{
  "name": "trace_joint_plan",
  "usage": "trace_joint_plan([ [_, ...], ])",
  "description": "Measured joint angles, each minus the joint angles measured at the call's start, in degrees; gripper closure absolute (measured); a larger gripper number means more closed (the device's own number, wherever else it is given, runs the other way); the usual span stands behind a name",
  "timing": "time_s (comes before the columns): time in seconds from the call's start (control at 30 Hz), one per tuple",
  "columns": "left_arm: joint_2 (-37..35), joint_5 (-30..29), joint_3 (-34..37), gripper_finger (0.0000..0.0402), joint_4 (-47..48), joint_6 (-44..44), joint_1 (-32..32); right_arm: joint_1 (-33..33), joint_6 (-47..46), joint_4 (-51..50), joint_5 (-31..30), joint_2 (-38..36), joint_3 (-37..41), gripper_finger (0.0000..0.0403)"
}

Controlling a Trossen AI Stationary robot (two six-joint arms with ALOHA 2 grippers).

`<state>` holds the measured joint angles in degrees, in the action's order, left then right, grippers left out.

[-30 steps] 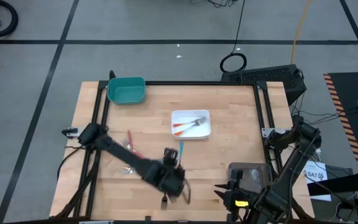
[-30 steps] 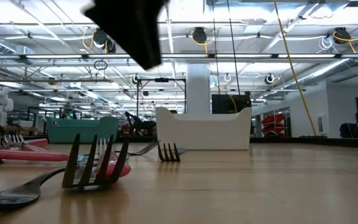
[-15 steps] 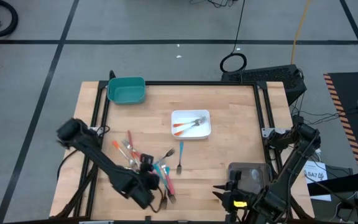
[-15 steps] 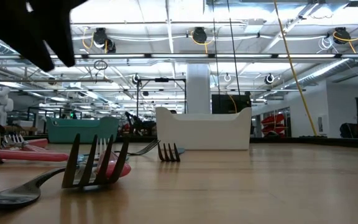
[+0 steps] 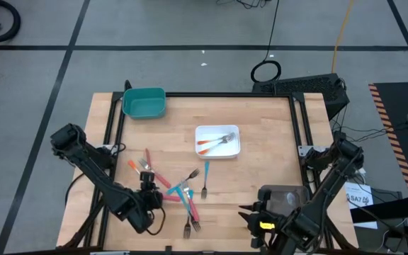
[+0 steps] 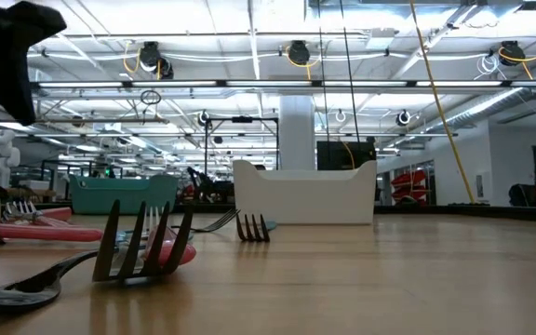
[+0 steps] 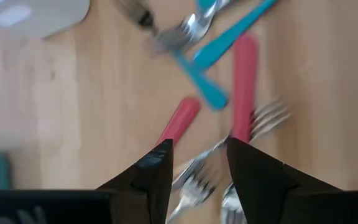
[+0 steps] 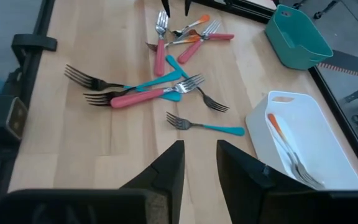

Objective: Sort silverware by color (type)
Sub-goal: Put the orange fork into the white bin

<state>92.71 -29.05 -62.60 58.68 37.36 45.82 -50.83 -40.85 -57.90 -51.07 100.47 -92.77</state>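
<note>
The left arm reaches in low from the table's left edge, elbow bent, its left gripper (image 5: pixel 149 200) hovering over the near-left part of the wooden table (image 5: pixel 261 113). Its fingers (image 7: pixel 157 168) stand a little apart with nothing between them, pointing down at the scattered forks (image 5: pixel 179 193). These lie in a loose heap near the table's middle, pink, teal and orange handles crossing one another. A lone teal fork (image 8: pixel 205 126) lies just right of the heap. Two more forks, I think, rest in the white tray (image 5: pixel 218 141) beyond. The teal tray (image 5: pixel 144 103) sits at the far-left corner. The right gripper (image 8: pixel 197 163) waits at the near-right edge, fingers slightly parted, empty.
</note>
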Motion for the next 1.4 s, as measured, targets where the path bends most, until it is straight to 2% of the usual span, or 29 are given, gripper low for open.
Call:
trace_joint_plan([
  [0.17, 0.0, 0.1, 0.1, 0.0241, 5.6, -0.1, -1.8, 0.9, 0.0, 0.0, 0.1, 0.0, 0.0, 0.0314],
  [0.27, 0.0, 1.0, 0.2, 0.0241, 5.6, -2.7, -3.0, 1.0, 0.9, 0.0, 0.2, 0.0, 0.0, 0.0314],
  [0.47, 0.0, 6.4, 0.2, 0.0241, 5.6, -8.2, -6.0, 1.0, 2.8, 0.0, 0.3, 0.0, 0.0, 0.0314],
  [0.67, 0.0, 9.4, 0.6, 0.0241, 5.2, -11.6, -7.3, 1.0, 4.0, 0.0, 0.3, 0.0, 0.0, 0.0314],
  [0.83, -3.4, 12.2, 6.4, 0.0241, 3.3, -12.8, -8.6, 1.0, 4.0, 0.0, 0.4, 0.0, 0.0, 0.0314],
  [1.1, -12.1, 15.6, 17.0, 0.0241, -0.4, -7.3, -9.4, 0.9, 2.7, 0.0, 1.9, 0.0, 0.0, 0.0314],
  [1.4, -12.5, 17.5, 22.2, 0.0241, -5.8, -11.2, -9.9, 0.9, 1.2, 0.2, 1.9, 0.0, 0.0, 0.0314],
])
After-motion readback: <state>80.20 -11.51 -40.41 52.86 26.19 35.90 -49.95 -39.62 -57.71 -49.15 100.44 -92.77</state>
